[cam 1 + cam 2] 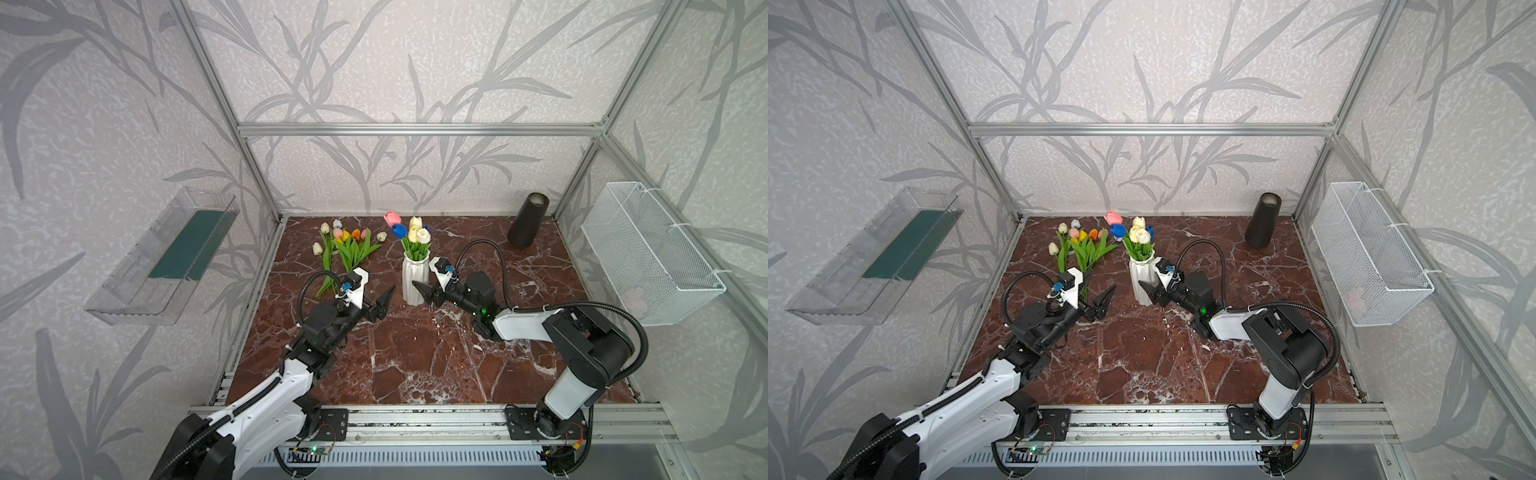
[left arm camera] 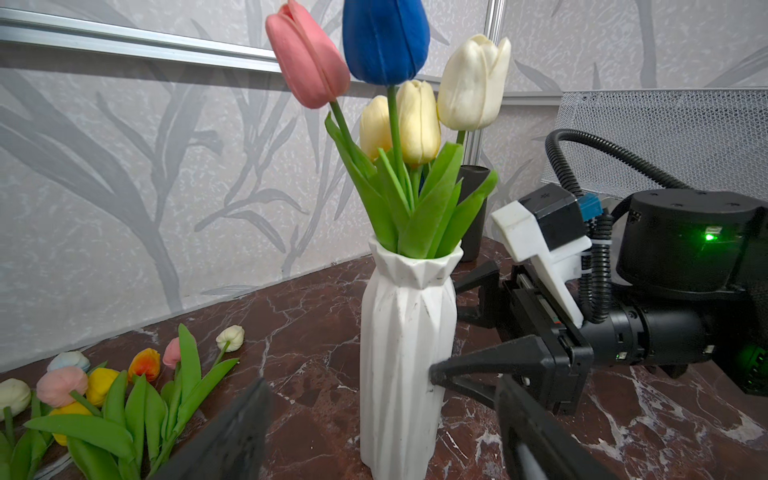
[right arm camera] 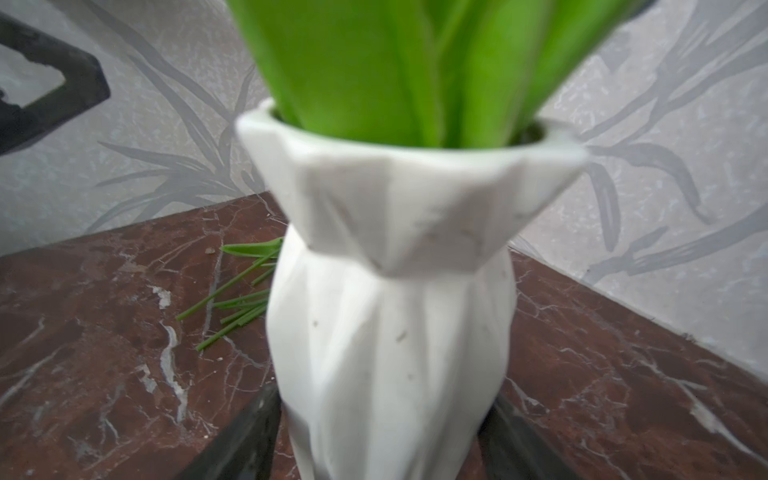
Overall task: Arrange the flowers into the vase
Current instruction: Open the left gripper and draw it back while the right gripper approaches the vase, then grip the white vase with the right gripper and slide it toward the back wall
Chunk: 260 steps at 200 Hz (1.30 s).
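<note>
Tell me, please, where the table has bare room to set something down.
Free: the table's front half along the rail, and the right side by the black vase. Crowded: back left with loose tulips, and the middle, where the right gripper clasps the white vase, left gripper beside.

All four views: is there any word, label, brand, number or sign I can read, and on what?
No text can be read in any view.
White vase, dark cylinder, wire basket, clear wall tray: no print visible.
Circuit board on the front rail: too small to read.
</note>
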Each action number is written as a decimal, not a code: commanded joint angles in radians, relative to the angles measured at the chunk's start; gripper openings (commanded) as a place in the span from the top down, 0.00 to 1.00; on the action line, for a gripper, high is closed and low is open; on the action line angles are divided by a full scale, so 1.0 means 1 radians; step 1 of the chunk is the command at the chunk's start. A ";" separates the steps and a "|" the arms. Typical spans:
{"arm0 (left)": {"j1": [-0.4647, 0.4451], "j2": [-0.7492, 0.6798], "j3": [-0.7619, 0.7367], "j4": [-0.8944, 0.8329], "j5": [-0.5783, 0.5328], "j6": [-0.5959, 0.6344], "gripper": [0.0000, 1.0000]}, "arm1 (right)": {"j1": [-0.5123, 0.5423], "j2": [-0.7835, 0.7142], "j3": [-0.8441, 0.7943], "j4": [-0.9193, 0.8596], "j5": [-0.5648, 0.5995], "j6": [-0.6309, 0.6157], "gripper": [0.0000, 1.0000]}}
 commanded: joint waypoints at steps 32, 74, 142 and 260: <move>0.004 0.029 -0.008 0.067 -0.058 0.020 0.15 | -0.033 0.038 0.066 0.054 -0.057 -0.012 0.61; 0.006 0.036 -0.013 0.086 -0.079 0.037 0.15 | -0.076 0.073 0.104 0.127 -0.121 0.021 0.68; 0.005 0.078 0.003 0.102 -0.084 0.064 0.15 | -0.087 0.079 0.063 0.245 -0.159 0.031 0.71; 0.011 0.161 0.046 0.111 -0.034 0.063 0.15 | -0.081 0.127 0.070 0.254 -0.173 0.082 0.01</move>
